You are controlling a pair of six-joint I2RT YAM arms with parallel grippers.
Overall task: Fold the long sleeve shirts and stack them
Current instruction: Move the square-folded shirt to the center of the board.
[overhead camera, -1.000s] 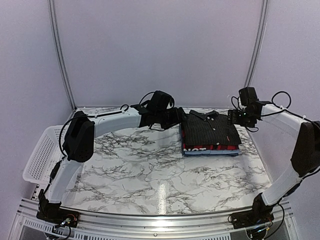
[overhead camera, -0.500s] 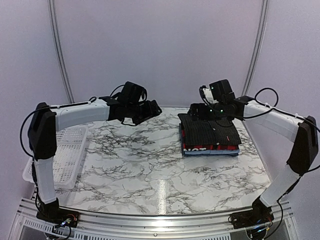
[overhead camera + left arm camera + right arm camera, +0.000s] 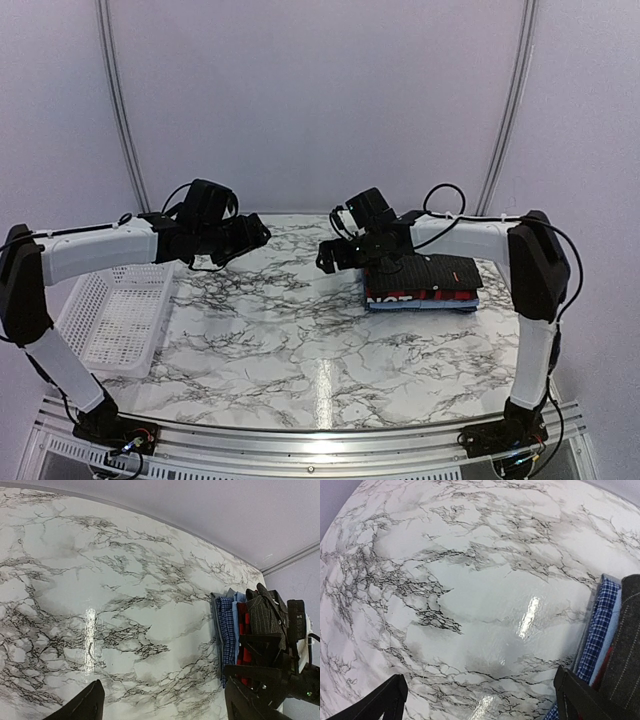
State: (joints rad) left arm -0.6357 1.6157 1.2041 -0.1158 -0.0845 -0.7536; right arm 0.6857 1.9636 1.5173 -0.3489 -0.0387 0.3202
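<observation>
The long sleeve shirts lie folded in one stack at the back right of the table: the black pinstriped one [image 3: 445, 270] on top, the red-and-black plaid [image 3: 400, 294] under it, the blue one [image 3: 420, 304] at the bottom. The left wrist view shows their edges: blue [image 3: 227, 630], plaid [image 3: 244, 630], pinstriped [image 3: 265, 610]. My left gripper [image 3: 255, 232] [image 3: 162, 702] hovers open over bare marble, well left of the stack. My right gripper [image 3: 330, 260] [image 3: 480, 692] is open and empty at the stack's left edge, with blue cloth [image 3: 600, 625] beside its right finger.
A white mesh basket [image 3: 115, 310] sits at the table's left edge under the left arm. The marble tabletop [image 3: 300, 340] stretches in front of the stack. The right forearm [image 3: 470, 238] crosses above the back of the stack.
The left gripper has pulled away from the stack to the left. The right gripper has swung from the stack's right side across to its left edge. The stack has stayed put.
</observation>
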